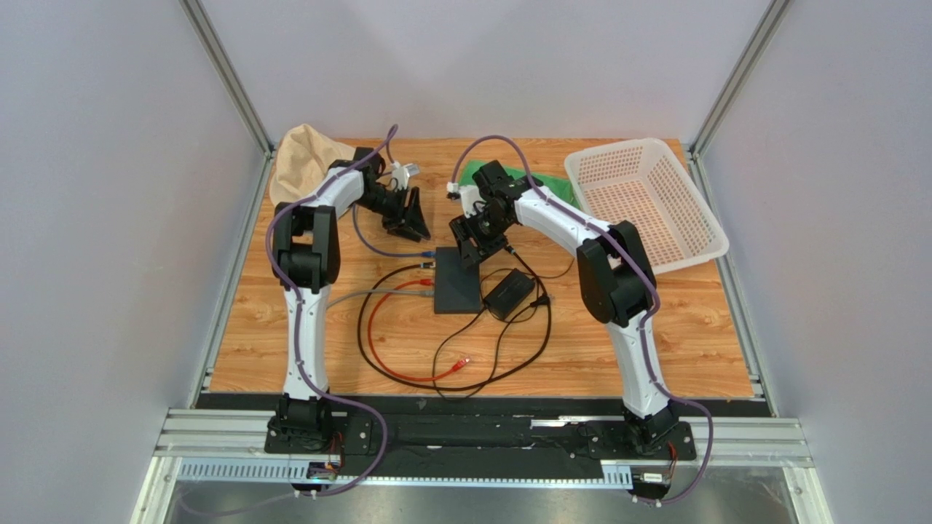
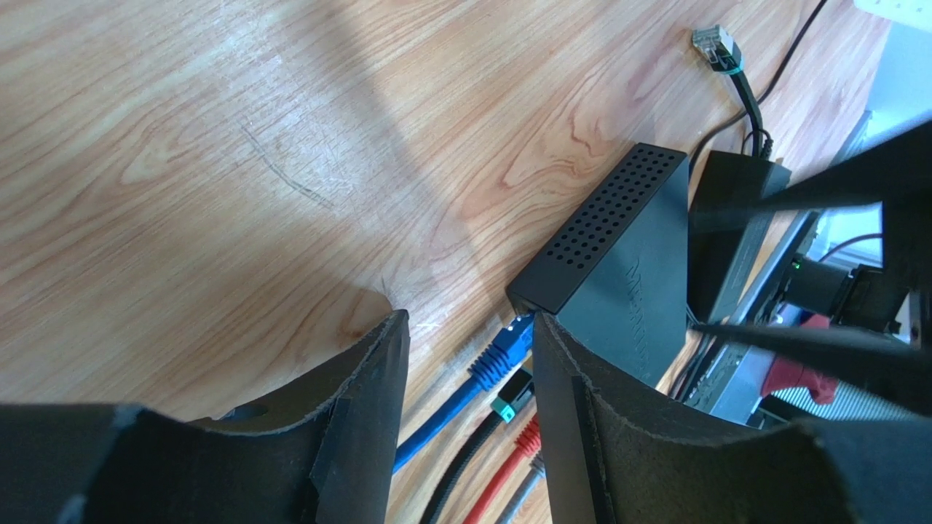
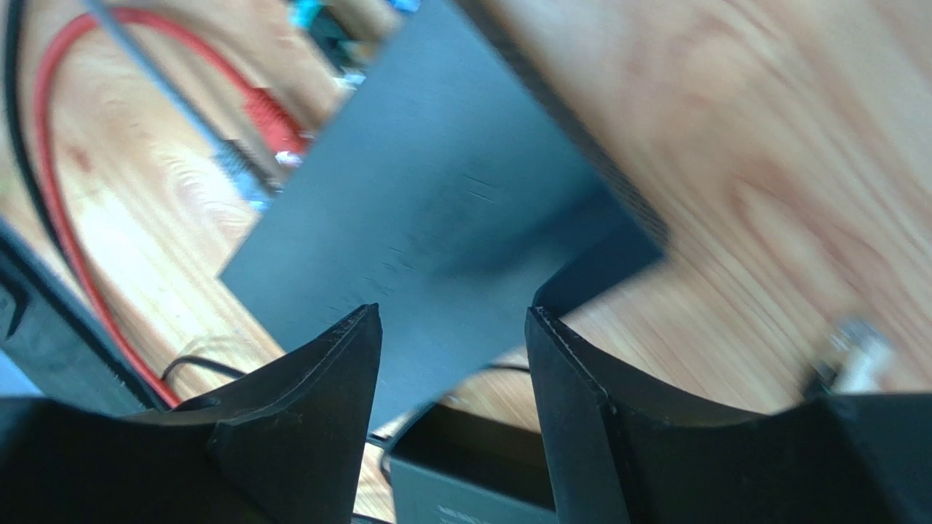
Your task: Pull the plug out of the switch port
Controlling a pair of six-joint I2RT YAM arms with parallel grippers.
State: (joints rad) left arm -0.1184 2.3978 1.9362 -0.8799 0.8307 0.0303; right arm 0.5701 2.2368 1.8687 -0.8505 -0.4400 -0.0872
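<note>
The flat black switch (image 1: pixel 457 286) lies mid-table with several cables plugged into its left side. In the left wrist view the switch (image 2: pixel 624 273) shows a blue plug (image 2: pixel 505 347) in its end port, with black (image 2: pixel 509 399), red (image 2: pixel 527 437) and grey plugs beside it. My left gripper (image 2: pixel 468 322) is open and empty, above and just short of the blue plug, also seen from the top (image 1: pixel 414 227). My right gripper (image 1: pixel 473 249) is open and empty over the switch's far end; in its wrist view the jaws (image 3: pixel 452 317) frame the switch top (image 3: pixel 438 207).
The thicker black power adapter (image 1: pixel 509 293) sits right of the switch. Red and black cables loop (image 1: pixel 438 371) toward the front. A loose plug (image 2: pixel 713 46) lies on the wood. A white basket (image 1: pixel 645 202) stands back right, a beige cloth (image 1: pixel 298 158) back left, a green item (image 1: pixel 473 173) behind.
</note>
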